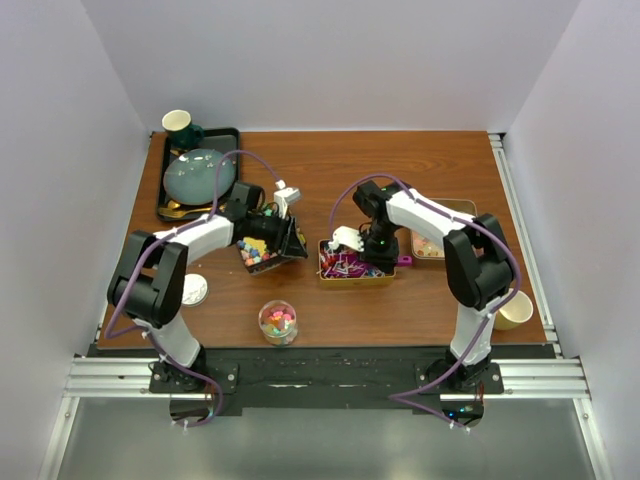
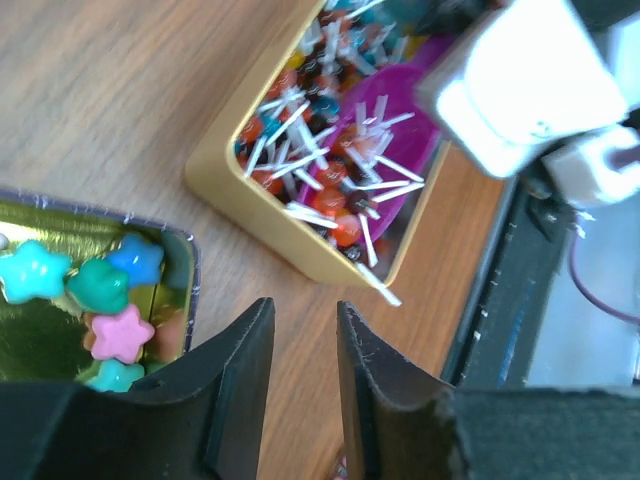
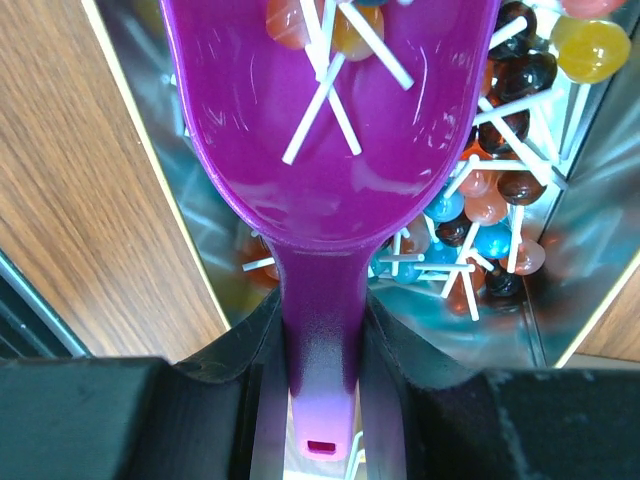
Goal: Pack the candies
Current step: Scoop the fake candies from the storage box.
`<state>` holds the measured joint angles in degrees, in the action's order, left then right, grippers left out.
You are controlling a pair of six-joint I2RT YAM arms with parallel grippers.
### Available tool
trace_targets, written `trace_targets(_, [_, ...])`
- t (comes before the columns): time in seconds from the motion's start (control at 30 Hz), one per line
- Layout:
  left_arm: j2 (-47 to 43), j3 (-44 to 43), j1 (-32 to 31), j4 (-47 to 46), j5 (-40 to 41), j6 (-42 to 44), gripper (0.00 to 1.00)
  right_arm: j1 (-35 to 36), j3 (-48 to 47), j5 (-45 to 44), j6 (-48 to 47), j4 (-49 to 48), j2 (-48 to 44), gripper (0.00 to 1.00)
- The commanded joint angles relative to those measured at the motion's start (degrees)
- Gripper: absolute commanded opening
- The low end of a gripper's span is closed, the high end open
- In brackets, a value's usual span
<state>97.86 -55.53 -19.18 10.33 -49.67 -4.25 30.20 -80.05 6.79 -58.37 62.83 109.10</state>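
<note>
looking down from the top, you have the wooden table [image 1: 420,160] with a black serving tray [image 1: 232,140] at its far left corner, carrying a grey-blue dome [image 1: 195,175] and a green mug [image 1: 178,123]. near the middle sits a gold tin [image 2: 260,215], where most of the candies [image 2: 320,170] lie: round sweets on white sticks, in red, orange, blue and dark tones. just left of it a dark tray [image 2: 190,265] with a gold lining holds star sweets [image 2: 120,330] in pink, teal and blue.

your right gripper [image 3: 320,310] is clamped tight on the handle of the purple scoop [image 3: 250,120], whose bowl lies inside the gold tin with a few stick candies in it. your left gripper [image 2: 303,310] hangs between the two containers, its jaws a narrow gap apart with only bare wood showing between them.

nearer the arm bases stands a clear round tub [image 1: 278,322] with mixed coloured sweets in it, and a paper cup [image 1: 515,310] sits at the right edge.
</note>
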Motion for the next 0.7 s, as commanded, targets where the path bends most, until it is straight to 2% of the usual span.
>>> trace_targets(0.0, [-1.45,-6.68,1.6,4.95,-8.59,5.63,0.37,-2.24,2.79,5.16,-3.5,-4.11,-1.61,0.0])
trace_targets(0.23, [0.66,-16.71,4.58,15.76,-11.77,13.13,0.39,-4.7,4.29,6.48,-4.47,-5.35,-2.4,0.0])
trace_targets(0.67, [0.22,-17.6,7.4,16.39,-8.69,15.41,0.39,-8.84,10.35,13.16,-6.05,-8.24,-7.67,0.0])
